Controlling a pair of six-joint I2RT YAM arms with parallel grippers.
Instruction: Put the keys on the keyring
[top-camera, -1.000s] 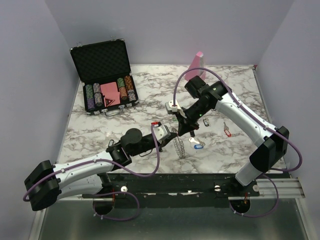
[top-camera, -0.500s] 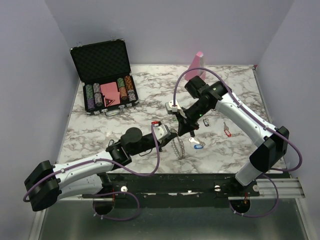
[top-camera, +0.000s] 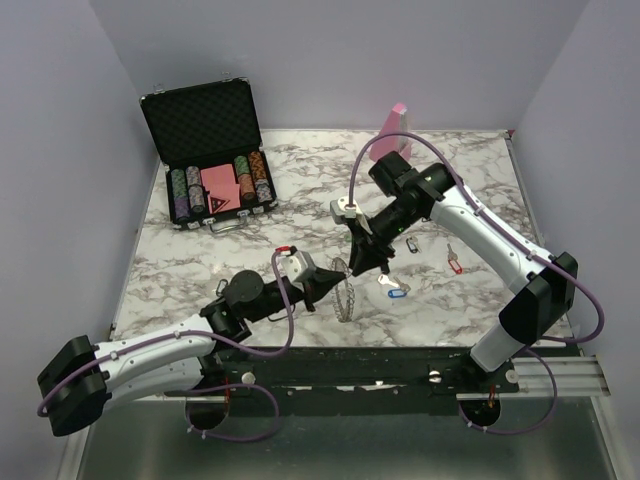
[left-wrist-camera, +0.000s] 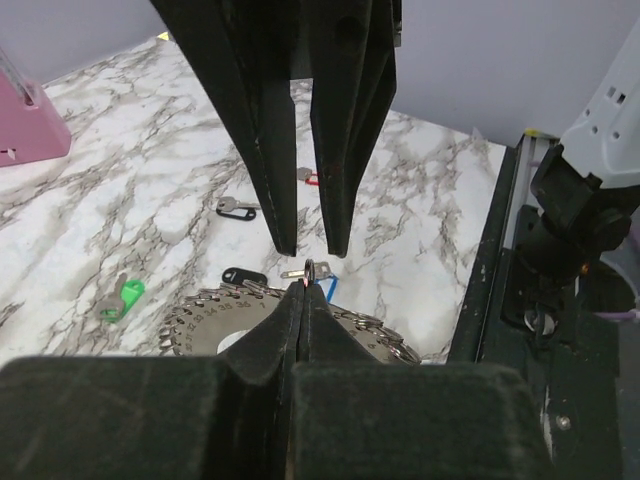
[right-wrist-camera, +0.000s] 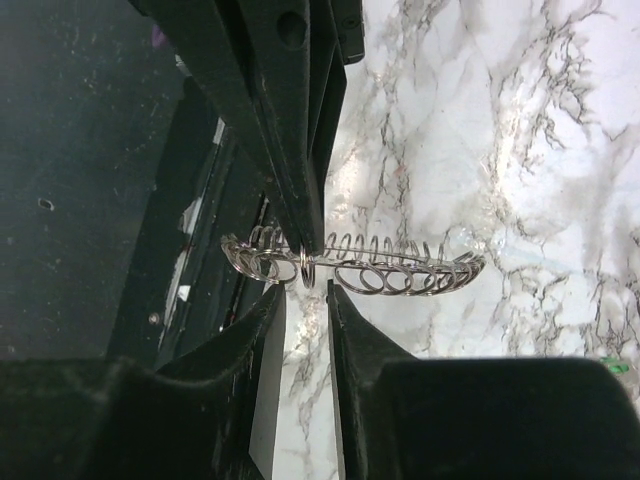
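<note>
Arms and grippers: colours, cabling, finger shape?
White shells, black joints on left arm and right arm, a purple cable looping along each. Black, long tapered fingers on left gripper and right gripper, white camera block at each wrist.

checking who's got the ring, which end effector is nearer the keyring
Left. The left end effector is shut on the keyring at its far rim; the right end effector points down close by its far edge, jaws slightly apart.
</note>
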